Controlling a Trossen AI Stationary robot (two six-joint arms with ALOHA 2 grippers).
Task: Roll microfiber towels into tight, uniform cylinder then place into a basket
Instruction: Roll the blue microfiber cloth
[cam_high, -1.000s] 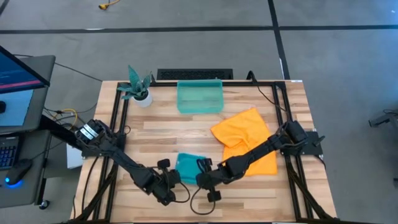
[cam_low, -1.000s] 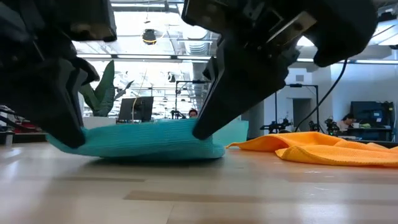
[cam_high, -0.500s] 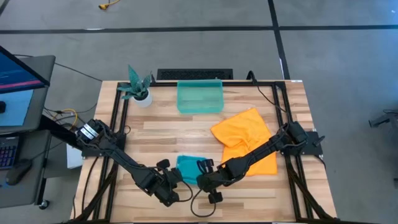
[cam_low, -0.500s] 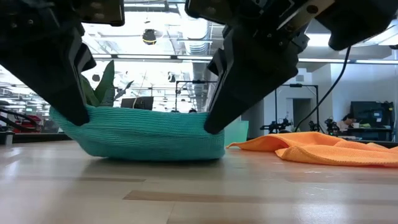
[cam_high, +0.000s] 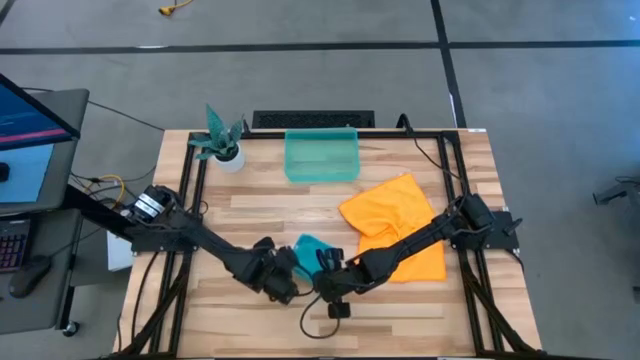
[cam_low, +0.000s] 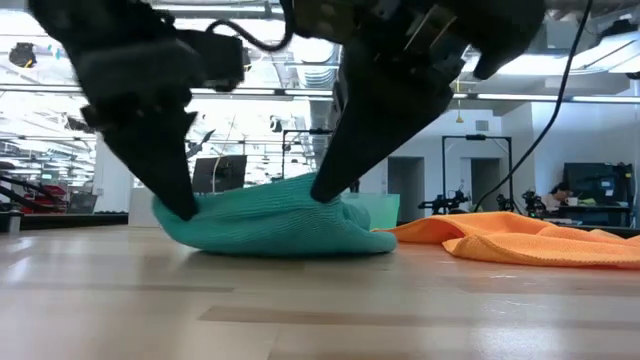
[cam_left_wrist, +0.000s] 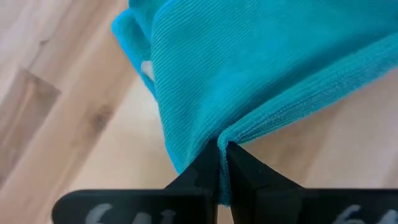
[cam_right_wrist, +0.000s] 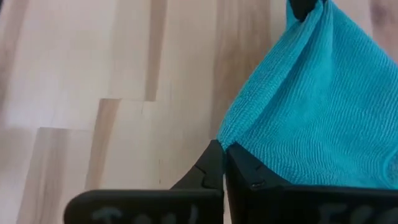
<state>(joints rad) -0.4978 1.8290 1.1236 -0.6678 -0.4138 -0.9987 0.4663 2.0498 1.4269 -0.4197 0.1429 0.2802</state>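
Note:
The teal-blue towel (cam_high: 309, 248) lies bunched near the table's front middle, its underside (cam_low: 280, 245) on the wood. My left gripper (cam_high: 289, 266) stands at its left end and my right gripper (cam_high: 327, 270) at its right end, each slanting down and shut on the cloth. The orange-yellow towel (cam_high: 393, 226) lies crumpled flat to the right, partly under my right arm. The teal basket (cam_high: 321, 156) stands at the far middle of the table, holding no towel. My left gripper pinches a hemmed edge of the teal towel (cam_left_wrist: 236, 133) between its two fingertips, coming slanting down from the left. The cloth puckers into folds at the pinch. That end is held up (cam_low: 185, 205) while the towel's belly rests on the table. My right gripper pinches a corner-like point of the teal towel (cam_right_wrist: 235, 140) between its fingertips, slanting down from the right. The cloth fans out from the pinch. Its held part (cam_low: 325, 188) is raised, and the rest sags onto the table.
A white pot with a teal plant (cam_high: 222, 142) stands at the far left. Black frame rails (cam_high: 190, 200) run along both sides of the table. Bare wood (cam_high: 270, 210) lies between the towels and the basket.
My left gripper has swung toward the table's right and far side, closing on my right gripper and rolling as it went. Both grippers have lifted the towel's held edge. The teal towel has gone from a flat wide strip to a narrower, taller bunch.

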